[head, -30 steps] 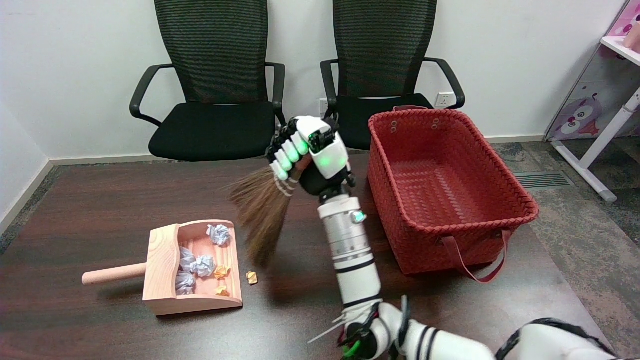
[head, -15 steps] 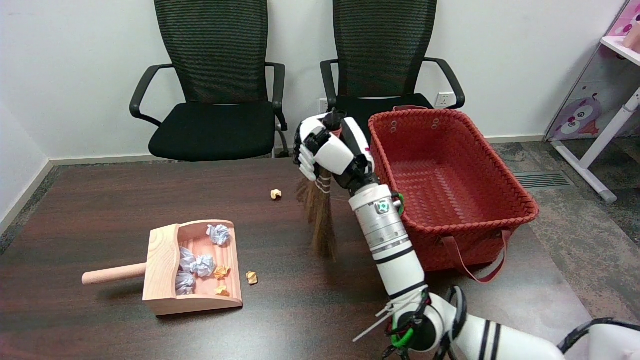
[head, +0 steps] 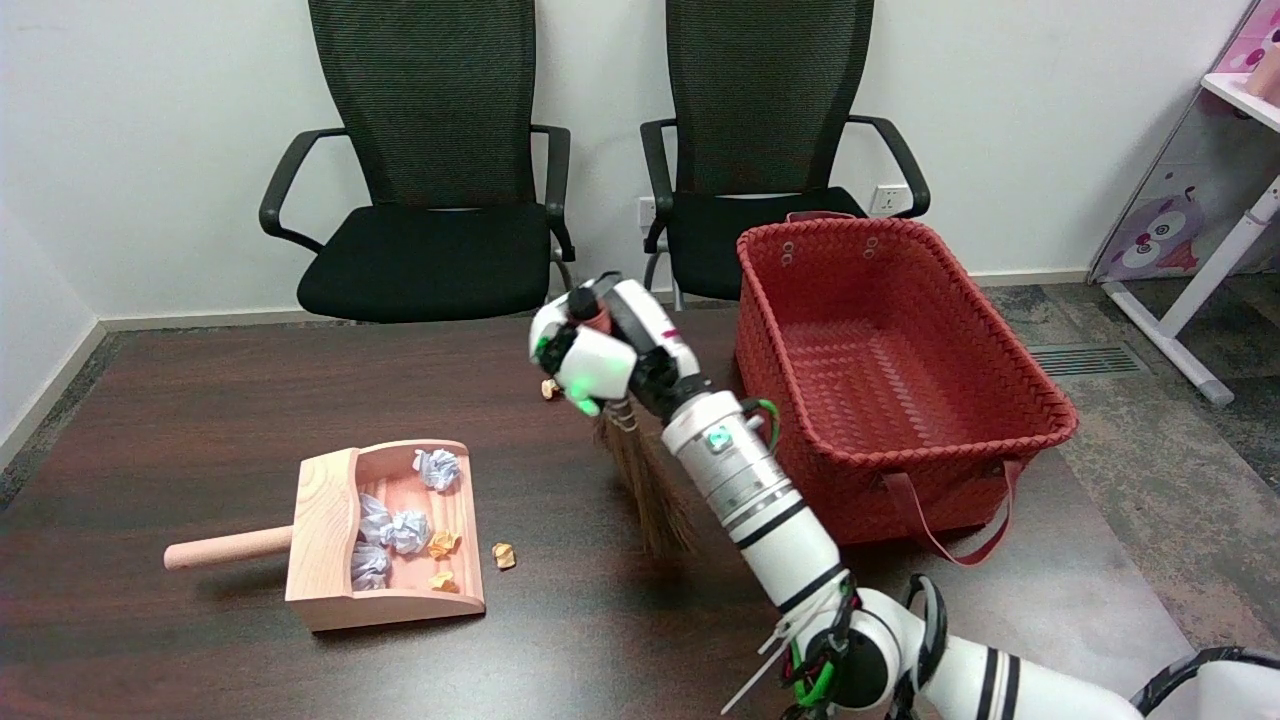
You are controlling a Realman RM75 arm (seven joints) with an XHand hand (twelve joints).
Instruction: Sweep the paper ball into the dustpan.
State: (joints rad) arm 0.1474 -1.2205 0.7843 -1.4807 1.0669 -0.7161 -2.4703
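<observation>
robot's right hand (head: 598, 352) gripping a small straw broom (head: 645, 478) over a dark tabletop (head: 200, 420), readying a sweep.

the fingers are wrapping tight around the broom's handle, bristles hanging down near the red basket (head: 890, 370). one yellow paper ball (head: 503, 555) is lying just right of the wooden dustpan (head: 385, 535), whose open mouth is facing right to receive it; another stray ball (head: 548, 388) is sitting farther back, partly hidden beside the hand.

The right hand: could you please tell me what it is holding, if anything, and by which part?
The right hand holds the small straw broom by its handle, at the top end; the bristles hang below.
</observation>
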